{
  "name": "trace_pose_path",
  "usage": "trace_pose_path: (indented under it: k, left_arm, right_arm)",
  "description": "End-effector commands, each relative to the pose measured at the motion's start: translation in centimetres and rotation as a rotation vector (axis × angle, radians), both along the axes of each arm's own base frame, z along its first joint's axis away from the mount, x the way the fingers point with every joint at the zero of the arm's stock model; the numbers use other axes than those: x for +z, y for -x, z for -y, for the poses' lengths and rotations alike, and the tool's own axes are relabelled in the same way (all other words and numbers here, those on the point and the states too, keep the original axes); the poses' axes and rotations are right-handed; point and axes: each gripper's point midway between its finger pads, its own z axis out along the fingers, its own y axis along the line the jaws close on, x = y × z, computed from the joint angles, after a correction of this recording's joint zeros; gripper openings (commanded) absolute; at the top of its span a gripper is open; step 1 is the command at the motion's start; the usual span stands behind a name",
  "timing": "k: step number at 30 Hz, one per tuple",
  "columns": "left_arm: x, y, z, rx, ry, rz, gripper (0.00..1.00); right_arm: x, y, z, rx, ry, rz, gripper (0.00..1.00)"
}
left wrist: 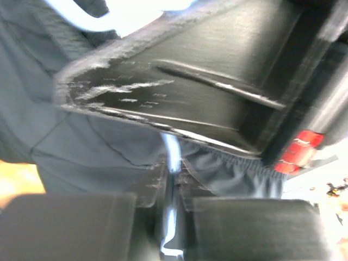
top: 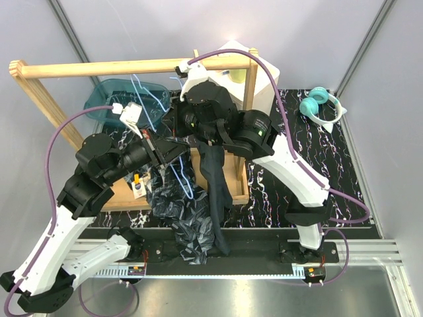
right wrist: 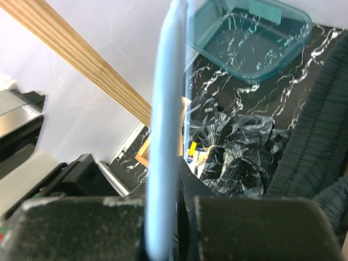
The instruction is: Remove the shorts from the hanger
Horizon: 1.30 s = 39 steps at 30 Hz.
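Dark navy shorts point(top: 215, 181) hang from a light blue hanger point(top: 182, 177) in front of the wooden rack. In the right wrist view, my right gripper point(right wrist: 173, 217) is shut, and the hanger's bar point(right wrist: 166, 109) runs straight up in front of its fingers. My left gripper point(top: 174, 154) sits just under the right one. In the left wrist view, the left gripper point(left wrist: 173, 217) has closed to a narrow slit at the shorts' gathered waistband point(left wrist: 234, 168). The hanger's blue wire point(left wrist: 172, 149) runs through that slit.
A wooden rack point(top: 99, 67) spans the back. A teal tray point(top: 119, 99) lies behind it. Patterned dark garments point(top: 182, 221) are heaped on the marble mat. Teal headphones point(top: 320, 105) lie at the far right, and a white box point(top: 264, 82) stands beside the rack.
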Motion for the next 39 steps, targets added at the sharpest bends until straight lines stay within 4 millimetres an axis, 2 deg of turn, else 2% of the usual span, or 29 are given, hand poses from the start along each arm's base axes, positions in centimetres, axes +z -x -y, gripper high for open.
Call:
trace_pose_path:
  k: [1, 2, 4, 5, 8, 9, 12, 15, 17, 18, 19, 20, 21, 22, 25, 28, 30, 33, 39]
  left_arm:
    - [1.4, 0.0, -0.5, 0.031, 0.046, 0.006, 0.00]
    - [2.1, 0.4, -0.3, 0.011, 0.088, 0.003, 0.00]
    - [2.0, 0.6, 0.0, -0.005, 0.118, -0.012, 0.00]
    - [2.7, 1.1, 0.2, -0.026, 0.150, -0.011, 0.00]
    - [3.1, 1.5, 0.8, -0.071, 0.196, -0.037, 0.00]
    - [3.1, 1.6, 1.0, -0.083, 0.201, -0.049, 0.00]
    - [3.9, 2.1, 1.4, -0.126, 0.229, -0.046, 0.00]
    - [5.3, 3.0, 1.3, -0.158, 0.244, -0.006, 0.00]
    - [6.4, 3.8, 1.3, -0.195, 0.259, 0.033, 0.00]
    - [6.6, 4.0, 1.3, -0.204, 0.264, 0.036, 0.00]
    - [6.9, 4.2, 1.3, -0.209, 0.273, 0.043, 0.00]
    - [7.1, 4.3, 1.2, -0.209, 0.277, 0.047, 0.00]
    - [7.3, 4.2, 1.2, -0.205, 0.280, 0.046, 0.00]
    - [7.3, 3.9, 1.4, -0.206, 0.282, 0.038, 0.00]
    - [8.1, 3.3, 1.9, -0.211, 0.292, 0.025, 0.00]
    - [9.2, 2.8, 2.3, -0.220, 0.308, 0.034, 0.00]
    - [9.8, 2.5, 2.4, -0.213, 0.314, 0.044, 0.00]
    - [9.2, 1.0, 2.5, -0.177, 0.314, 0.000, 0.00]
    - [6.5, -1.0, 2.1, -0.110, 0.352, -0.130, 0.00]
  right_arm:
    - [4.6, 1.8, 2.5, -0.001, -0.105, 0.034, 0.13]
    - [4.6, 1.8, 2.6, -0.002, -0.105, 0.035, 0.23]
    - [4.6, 1.9, 3.2, -0.012, -0.101, 0.037, 0.33]
    - [4.6, 1.9, 3.4, -0.015, -0.099, 0.037, 0.42]
    - [4.9, 2.3, 4.3, -0.010, -0.097, 0.047, 0.55]
    - [5.1, 2.6, 4.5, 0.003, -0.099, 0.052, 0.63]
    - [6.1, 3.6, 5.5, 0.051, -0.110, 0.084, 0.73]
    - [7.3, 4.9, 6.7, 0.105, -0.130, 0.127, 0.80]
    - [8.2, 5.6, 7.8, 0.129, -0.153, 0.166, 0.82]
    - [7.2, 5.6, 7.7, 0.129, -0.133, 0.162, 0.84]
    - [8.3, 6.0, 9.1, 0.125, -0.161, 0.187, 0.86]
    - [9.1, 6.0, 9.4, 0.119, -0.191, 0.209, 0.87]
    - [8.7, 5.9, 9.6, 0.112, -0.184, 0.213, 0.88]
    - [9.6, 6.2, 10.6, 0.104, -0.205, 0.235, 0.89]
    - [10.7, 6.2, 11.7, 0.082, -0.226, 0.271, 0.89]
    - [11.1, 6.2, 12.4, 0.073, -0.230, 0.283, 0.89]
    - [10.6, 6.2, 12.2, 0.075, -0.222, 0.278, 0.90]
    - [10.4, 6.3, 12.5, 0.072, -0.225, 0.274, 0.90]
    - [10.7, 6.3, 14.0, 0.041, -0.233, 0.292, 0.90]
